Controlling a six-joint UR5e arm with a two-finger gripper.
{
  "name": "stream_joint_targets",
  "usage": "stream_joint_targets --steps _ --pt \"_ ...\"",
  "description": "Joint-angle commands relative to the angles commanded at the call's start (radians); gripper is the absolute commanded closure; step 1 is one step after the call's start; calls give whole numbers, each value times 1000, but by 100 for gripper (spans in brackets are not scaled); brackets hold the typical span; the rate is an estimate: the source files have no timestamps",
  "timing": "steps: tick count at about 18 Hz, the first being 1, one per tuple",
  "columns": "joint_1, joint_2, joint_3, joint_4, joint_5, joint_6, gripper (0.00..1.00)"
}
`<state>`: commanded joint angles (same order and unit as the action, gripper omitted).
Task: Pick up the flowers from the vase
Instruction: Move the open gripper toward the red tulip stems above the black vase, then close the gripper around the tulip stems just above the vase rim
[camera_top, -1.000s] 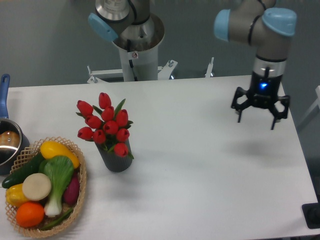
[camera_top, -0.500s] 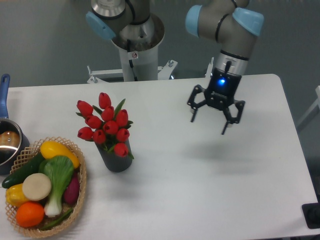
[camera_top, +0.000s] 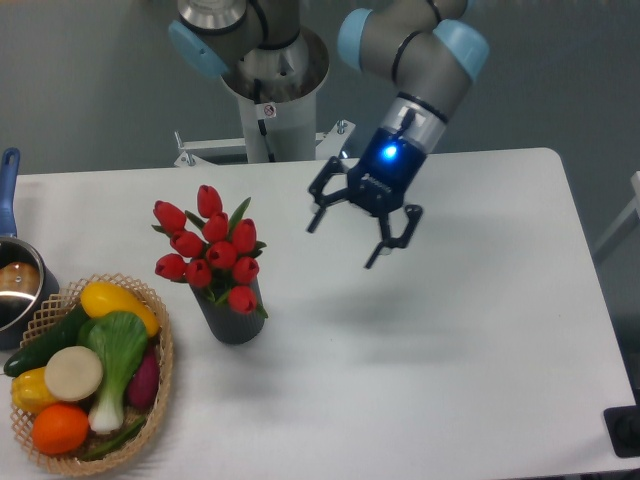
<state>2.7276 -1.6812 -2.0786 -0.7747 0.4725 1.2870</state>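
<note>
The flowers, red tulip buds with green leaves, stand in the vase, a small dark grey cup left of the table's middle. The bunch spreads wider than the cup. My gripper hangs open above the table, to the right of the flowers and a little higher, with a clear gap between them. Nothing is between its fingers. A blue light glows on its wrist.
A wicker basket of vegetables and fruit sits at the front left, close to the vase. A steel pot with a blue handle is at the left edge. The arm's base column rises behind the table.
The gripper has travelled left across the table from the far right side toward the flowers, tilting as it went. It stays open. The flowers and vase have not moved.
</note>
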Motion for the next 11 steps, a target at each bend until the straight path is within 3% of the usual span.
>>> stream_joint_targets --steps 11 --pt "-123 -17 -11 0 -3 -6 0"
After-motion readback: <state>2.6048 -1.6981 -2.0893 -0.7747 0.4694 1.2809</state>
